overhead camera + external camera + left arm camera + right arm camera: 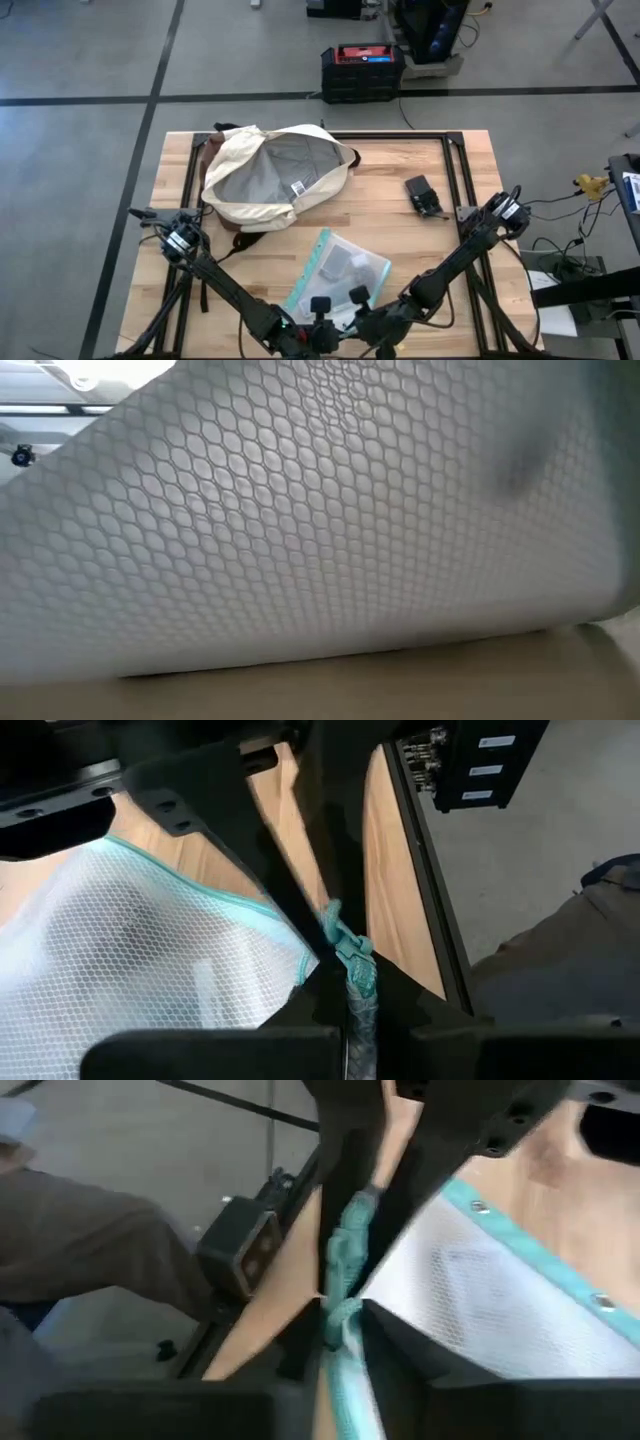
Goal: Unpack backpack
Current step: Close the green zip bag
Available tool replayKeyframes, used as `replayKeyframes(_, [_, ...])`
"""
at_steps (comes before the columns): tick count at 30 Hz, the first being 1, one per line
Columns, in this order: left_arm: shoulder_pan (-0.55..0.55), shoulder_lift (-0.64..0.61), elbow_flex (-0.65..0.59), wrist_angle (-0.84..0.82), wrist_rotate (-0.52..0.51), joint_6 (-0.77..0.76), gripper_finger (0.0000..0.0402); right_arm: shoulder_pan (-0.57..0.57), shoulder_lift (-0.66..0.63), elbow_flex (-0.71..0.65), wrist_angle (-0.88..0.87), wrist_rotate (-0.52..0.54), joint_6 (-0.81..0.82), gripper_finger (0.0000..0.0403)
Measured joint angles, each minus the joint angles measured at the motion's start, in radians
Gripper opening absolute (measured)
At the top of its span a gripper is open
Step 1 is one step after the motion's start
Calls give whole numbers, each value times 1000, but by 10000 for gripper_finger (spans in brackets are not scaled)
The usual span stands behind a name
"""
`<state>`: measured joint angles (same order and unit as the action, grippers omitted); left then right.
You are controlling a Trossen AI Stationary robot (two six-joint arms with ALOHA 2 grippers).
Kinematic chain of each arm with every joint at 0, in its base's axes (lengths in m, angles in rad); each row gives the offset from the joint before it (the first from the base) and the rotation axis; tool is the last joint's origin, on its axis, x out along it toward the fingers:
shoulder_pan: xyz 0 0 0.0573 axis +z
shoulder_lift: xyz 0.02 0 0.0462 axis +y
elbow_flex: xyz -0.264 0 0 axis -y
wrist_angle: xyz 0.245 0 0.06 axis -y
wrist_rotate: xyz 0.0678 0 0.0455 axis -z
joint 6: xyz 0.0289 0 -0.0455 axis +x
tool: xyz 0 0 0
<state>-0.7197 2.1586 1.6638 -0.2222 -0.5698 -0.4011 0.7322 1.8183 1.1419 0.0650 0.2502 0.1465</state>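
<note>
Honeycomb-mesh wall of a clear, teal-edged zip pouch [330,520] fills the low view, lying on the pale wooden slat table [420,250], which stands on a grey floor with dark lines and a black-and-red case [362,72] beyond it. Both grippers meet at the pouch's near edge: the left gripper [352,1010] is pinched shut on a teal cord at the pouch's corner, and the right gripper [338,1330] is closed on the teal cord too. Well beyond them lies the large cream-white fabric backpack [270,175], unzipped, grey lining showing, with a small black device [423,194] off toward the right arm's side.

Cream cloth backpack [262,170] (matt), honeycomb-mesh pouch [338,270], pale wood table [400,195].
</note>
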Motion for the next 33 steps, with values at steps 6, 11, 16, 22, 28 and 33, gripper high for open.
replayKeyframes(6, [0, 0, 0, -46, 15, -54, 24, 5, 0, 2, -24, 3, 30, 5])
replayKeyframes(11, [-8, 0, -1, -82, 23, -96, 53, 9, 0, 2, -48, 4, 36, 2])
replayKeyframes(16, [-7, 0, -1, -77, -9, -107, 68, 7, -1, 2, -48, 10, 36, 1])
replayKeyframes(22, [-5, 0, -2, -58, -46, -96, 61, 7, -2, 2, -50, 11, 37, 1])
replayKeyframes(28, [-7, 1, -1, -55, -80, -70, 4, 8, -7, 2, -90, 18, 95, 0])
replayKeyframes(33, [-10, 3, 5, -50, -89, -56, 1, 22, -10, 6, -162, 27, 199, 0])
